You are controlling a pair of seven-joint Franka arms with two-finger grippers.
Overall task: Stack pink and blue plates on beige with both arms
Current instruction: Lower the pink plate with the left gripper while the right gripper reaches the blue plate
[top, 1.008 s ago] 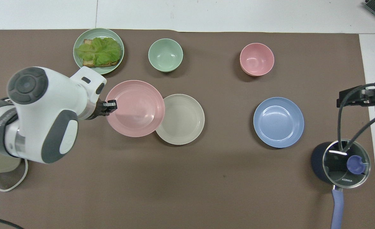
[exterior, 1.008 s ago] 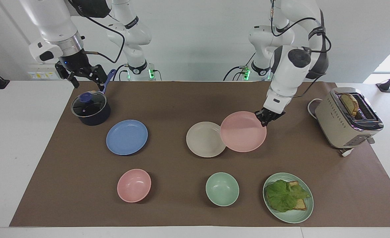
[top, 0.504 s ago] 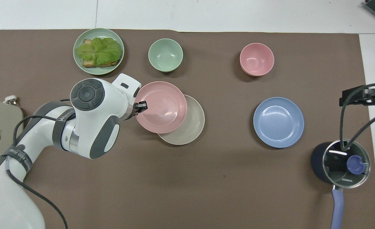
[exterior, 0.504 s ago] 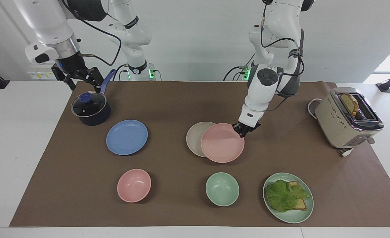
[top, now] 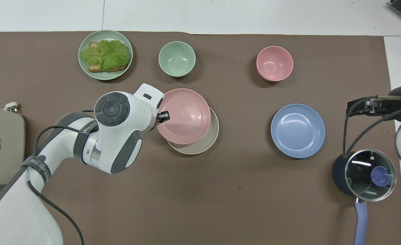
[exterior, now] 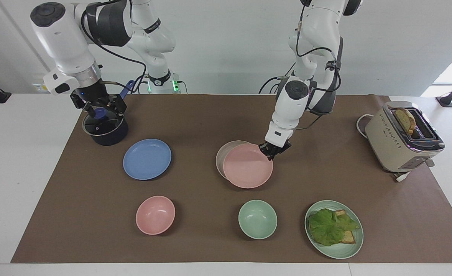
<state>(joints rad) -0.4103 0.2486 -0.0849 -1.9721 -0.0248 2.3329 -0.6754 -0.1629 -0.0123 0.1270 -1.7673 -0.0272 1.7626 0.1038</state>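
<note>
— Pink plate [exterior: 246,170], round, shallow and matte: where is it?
— Pinched at its rim by the left gripper [exterior: 272,149], fingers shut on the edge. It covers most of the round cream-beige plate [exterior: 221,154], whose rim shows as a crescent.
— And the round medium-blue plate [exterior: 147,159]?
— Flat on the brown mat [exterior: 195,119], toward the right arm's end.
— The right gripper [exterior: 102,104]?
— Spread wide, holding nothing, high over the mat beside the dark pot with the glass lid [exterior: 104,125].
</note>
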